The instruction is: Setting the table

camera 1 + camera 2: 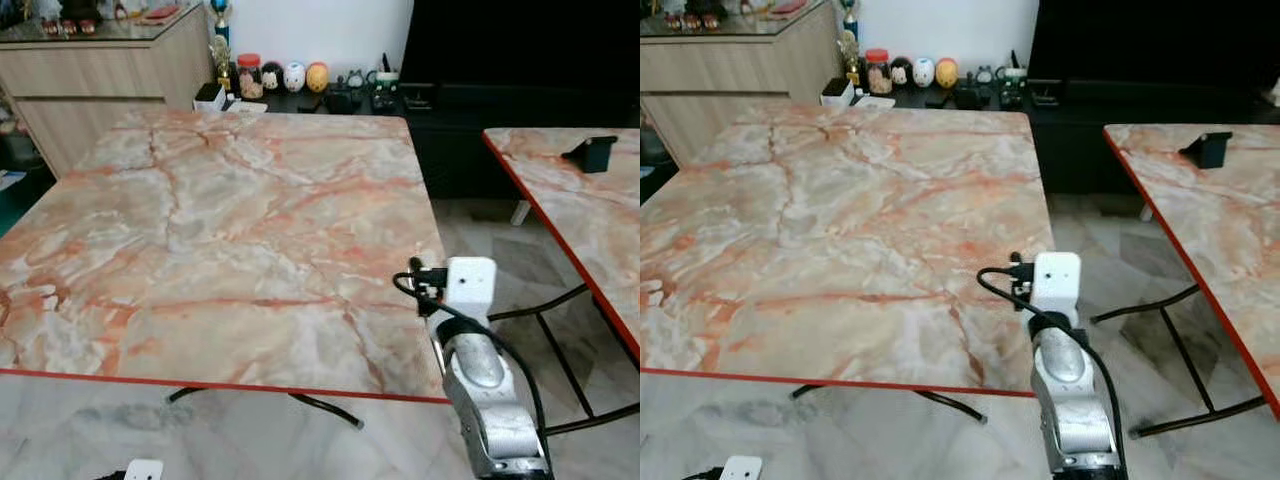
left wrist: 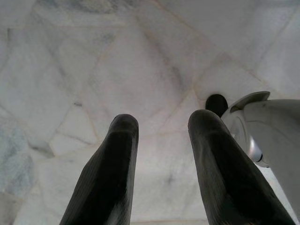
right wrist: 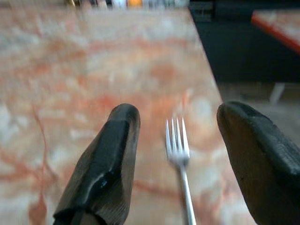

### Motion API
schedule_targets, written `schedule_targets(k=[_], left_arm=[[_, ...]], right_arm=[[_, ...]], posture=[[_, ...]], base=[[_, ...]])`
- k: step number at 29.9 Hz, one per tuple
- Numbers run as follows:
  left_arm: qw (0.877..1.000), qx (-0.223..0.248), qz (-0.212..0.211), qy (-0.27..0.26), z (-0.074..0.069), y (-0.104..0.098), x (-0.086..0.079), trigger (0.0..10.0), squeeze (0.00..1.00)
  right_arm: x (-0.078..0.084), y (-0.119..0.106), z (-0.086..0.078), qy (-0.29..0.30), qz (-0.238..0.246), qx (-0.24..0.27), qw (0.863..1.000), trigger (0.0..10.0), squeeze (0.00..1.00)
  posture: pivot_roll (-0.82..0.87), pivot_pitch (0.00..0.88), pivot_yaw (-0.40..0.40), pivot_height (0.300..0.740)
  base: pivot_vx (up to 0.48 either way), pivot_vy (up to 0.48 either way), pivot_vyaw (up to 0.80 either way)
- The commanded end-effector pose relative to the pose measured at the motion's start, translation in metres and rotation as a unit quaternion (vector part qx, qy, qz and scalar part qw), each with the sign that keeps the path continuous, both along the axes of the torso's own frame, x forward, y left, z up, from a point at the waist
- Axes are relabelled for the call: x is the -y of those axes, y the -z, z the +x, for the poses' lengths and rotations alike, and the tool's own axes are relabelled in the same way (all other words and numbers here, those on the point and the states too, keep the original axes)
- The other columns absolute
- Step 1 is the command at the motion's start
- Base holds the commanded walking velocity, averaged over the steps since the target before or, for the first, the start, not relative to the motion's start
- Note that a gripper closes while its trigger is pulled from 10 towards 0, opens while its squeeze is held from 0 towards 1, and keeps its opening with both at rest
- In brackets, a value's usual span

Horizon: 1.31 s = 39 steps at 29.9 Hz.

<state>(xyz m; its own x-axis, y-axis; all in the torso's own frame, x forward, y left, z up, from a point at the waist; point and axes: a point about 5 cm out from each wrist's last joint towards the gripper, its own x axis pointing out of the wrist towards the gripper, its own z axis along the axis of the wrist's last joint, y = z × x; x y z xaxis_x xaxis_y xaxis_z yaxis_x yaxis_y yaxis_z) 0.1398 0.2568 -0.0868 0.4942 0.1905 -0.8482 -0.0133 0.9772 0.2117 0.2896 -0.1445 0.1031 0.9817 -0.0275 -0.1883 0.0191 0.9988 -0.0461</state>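
Right gripper [image 3: 178, 140] hung over the near right corner of the marble table [image 1: 220, 220], fingers spread wide apart and gripping nothing. A silver fork [image 3: 179, 154] lay flat on the tabletop between those fingers, tines pointing toward the far edge. Left gripper [image 2: 161, 136] hung idle low over the pale stone floor [image 2: 93, 56], fingers parted, empty.

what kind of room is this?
Probably a home living or dining area: two marble-patterned folding tables with red edges on a pale stone floor, a wooden sideboard, and a dark TV unit with small figurines. A fork lies between the open right gripper's fingers.
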Motion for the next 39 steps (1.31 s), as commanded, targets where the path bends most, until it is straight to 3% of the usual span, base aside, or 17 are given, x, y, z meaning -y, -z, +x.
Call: schedule_targets(k=[1, 4, 7, 8, 9, 23, 28, 39], left_arm=[[1.000, -0.009, -0.002, 0.002, -0.003, 0.002, 0.001, 10.0, 0.00], [1.000, -0.009, -0.002, 0.001, -0.003, 0.002, 0.001, 10.0, 0.00], [1.000, -0.009, -0.002, 0.000, -0.003, 0.002, 0.001, 10.0, 0.00], [1.000, -0.009, -0.002, -0.001, -0.003, 0.002, 0.001, 10.0, 0.00], [1.000, -0.008, -0.002, -0.001, -0.003, 0.002, 0.001, 10.0, 0.00], [1.000, -0.008, -0.002, -0.003, -0.003, 0.002, 0.002, 10.0, 0.00], [1.000, -0.008, -0.002, -0.002, -0.004, 0.002, 0.002, 10.0, 0.00], [1.000, -0.010, 0.000, 0.003, -0.005, 0.002, 0.002, 10.0, 0.00]], right_arm=[[0.001, 0.006, -0.001, 0.007, 0.005, -0.027, 1.000, 10.0, 1.00], [0.002, 0.008, -0.002, 0.008, 0.028, -0.039, 0.999, 10.0, 1.00], [0.000, 0.009, -0.002, -0.005, 0.019, -0.055, 0.998, 10.0, 1.00], [-0.001, 0.010, -0.001, -0.012, 0.017, -0.058, 0.998, 10.0, 0.45], [-0.003, 0.011, 0.000, -0.021, 0.013, -0.065, 0.998, 10.0, 0.00], [0.004, 0.026, 0.009, 0.013, 0.024, -0.109, 0.994, 10.0, 0.00], [0.016, 0.031, 0.011, 0.036, 0.020, -0.120, 0.992, 10.0, 0.00], [0.016, 0.037, 0.018, 0.022, 0.032, -0.127, 0.991, 10.0, 0.00]], posture=[[0.01, 0.000, -0.018, 0.711], [0.01, 0.000, -0.019, 0.711], [0.02, 0.000, -0.022, 0.711], [0.02, 0.000, -0.024, 0.711], [0.02, 0.000, -0.024, 0.711], [0.03, 0.000, -0.028, 0.711], [0.03, 0.000, -0.025, 0.711], [0.02, 0.000, -0.022, 0.711]], base=[[0.000, 0.000, 0.00], [0.000, 0.000, 0.00], [0.000, 0.000, 0.00], [0.000, 0.000, 0.00], [0.000, 0.000, 0.00], [0.000, 0.000, 0.00], [0.000, 0.000, 0.00], [0.000, 0.000, 0.00]])
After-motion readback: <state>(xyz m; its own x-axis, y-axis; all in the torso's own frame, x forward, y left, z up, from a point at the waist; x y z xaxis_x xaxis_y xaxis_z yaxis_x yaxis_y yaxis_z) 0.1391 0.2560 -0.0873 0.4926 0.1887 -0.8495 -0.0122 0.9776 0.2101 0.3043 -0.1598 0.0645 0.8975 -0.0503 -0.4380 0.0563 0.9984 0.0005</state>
